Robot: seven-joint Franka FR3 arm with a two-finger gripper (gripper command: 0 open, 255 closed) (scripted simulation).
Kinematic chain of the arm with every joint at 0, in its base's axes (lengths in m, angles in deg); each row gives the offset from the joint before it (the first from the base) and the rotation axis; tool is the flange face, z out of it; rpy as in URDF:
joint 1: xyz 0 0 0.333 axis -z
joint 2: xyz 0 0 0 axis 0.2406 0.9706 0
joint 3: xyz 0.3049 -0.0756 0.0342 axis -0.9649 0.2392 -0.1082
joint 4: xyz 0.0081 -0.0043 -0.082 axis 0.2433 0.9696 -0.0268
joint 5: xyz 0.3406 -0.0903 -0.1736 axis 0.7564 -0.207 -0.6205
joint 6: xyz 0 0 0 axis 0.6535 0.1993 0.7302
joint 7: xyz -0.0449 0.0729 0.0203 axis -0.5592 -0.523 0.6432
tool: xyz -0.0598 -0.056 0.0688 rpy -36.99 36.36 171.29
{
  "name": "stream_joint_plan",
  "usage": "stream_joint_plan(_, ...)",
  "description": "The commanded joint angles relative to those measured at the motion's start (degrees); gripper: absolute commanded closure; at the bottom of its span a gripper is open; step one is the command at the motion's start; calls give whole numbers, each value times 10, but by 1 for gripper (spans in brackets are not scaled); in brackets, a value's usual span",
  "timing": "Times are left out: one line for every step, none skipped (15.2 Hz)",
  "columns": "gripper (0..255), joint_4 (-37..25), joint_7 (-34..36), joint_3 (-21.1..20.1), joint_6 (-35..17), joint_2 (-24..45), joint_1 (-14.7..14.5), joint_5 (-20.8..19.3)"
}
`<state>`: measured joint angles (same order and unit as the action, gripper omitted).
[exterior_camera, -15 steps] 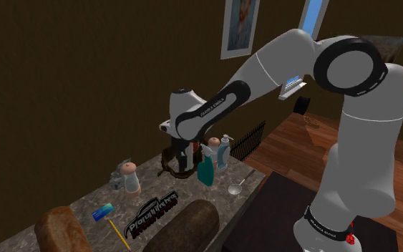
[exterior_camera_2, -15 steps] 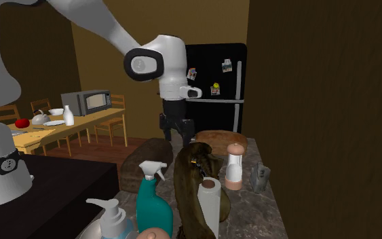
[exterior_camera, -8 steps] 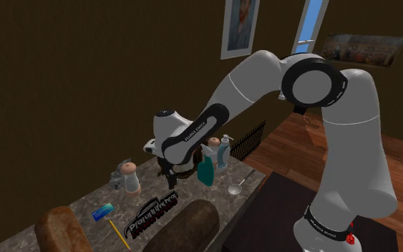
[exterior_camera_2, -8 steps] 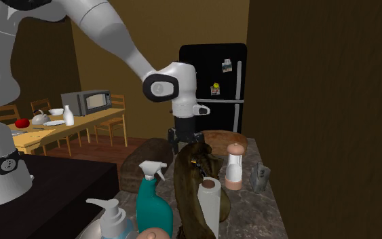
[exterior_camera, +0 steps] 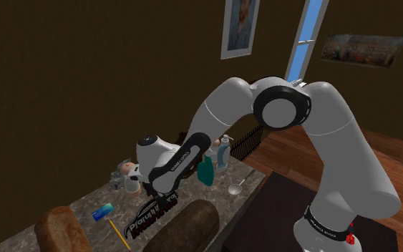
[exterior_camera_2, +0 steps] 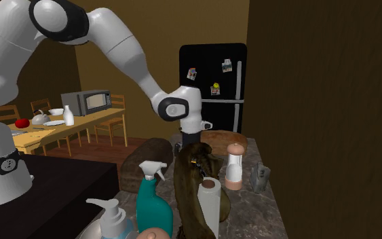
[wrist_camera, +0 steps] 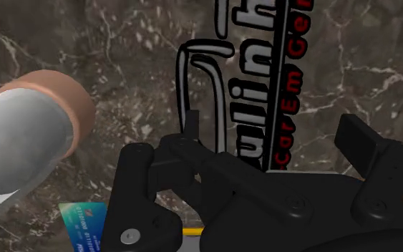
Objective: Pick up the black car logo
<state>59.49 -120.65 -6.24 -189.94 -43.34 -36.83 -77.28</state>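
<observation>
- The surface (exterior_camera: 85,199) is dark, white-veined marble.
- A black car logo (exterior_camera: 152,212) with white and red lettering lies flat between a blue card (exterior_camera: 103,211) and a dark loaf (exterior_camera: 185,228).
- A lighter brown loaf (exterior_camera: 62,229) lies near a yellow stick (exterior_camera: 119,233).
- A tan-capped white shaker (exterior_camera: 129,177) stands near the card.
- A teal spray bottle (exterior_camera: 205,172), a pump bottle (exterior_camera: 225,150) and a ladle (exterior_camera: 239,185) sit farther along.

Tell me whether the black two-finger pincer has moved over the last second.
Yes. In the shoulder view the black pincer has dropped leftward, away from the teal spray bottle, down over the flat black car logo.
</observation>
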Motion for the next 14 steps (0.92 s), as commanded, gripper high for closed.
stream_joint_plan(0,-24,-16,-3,-7,32,-10,-14)
stream_joint_plan(0,-27,-15,-2,-11,39,-11,-15)
stream_joint_plan(0,-29,-15,-1,-15,46,-11,-15)
stream_joint_plan(0,-32,-14,-1,-19,52,-12,-16)
stream_joint_plan(0,-35,-14,0,-23,59,-13,-17)
stream_joint_plan(0,-38,-13,1,-27,66,-13,-17)
stream_joint_plan(0,-41,-13,2,-31,73,-14,-18)
stream_joint_plan(0,-44,-12,2,-34,80,-14,-18)
stream_joint_plan(0,-46,-12,3,-37,84,-15,-19)
stream_joint_plan(0,-46,-12,3,-37,84,-15,-19)
stream_joint_plan(0,-46,-12,3,-37,84,-15,-19)
stream_joint_plan(255,-48,-12,3,-36,85,-15,-19)
stream_joint_plan(255,-49,-13,3,-35,86,-14,-18)
stream_joint_plan(255,-46,-13,3,-37,84,-14,-19)
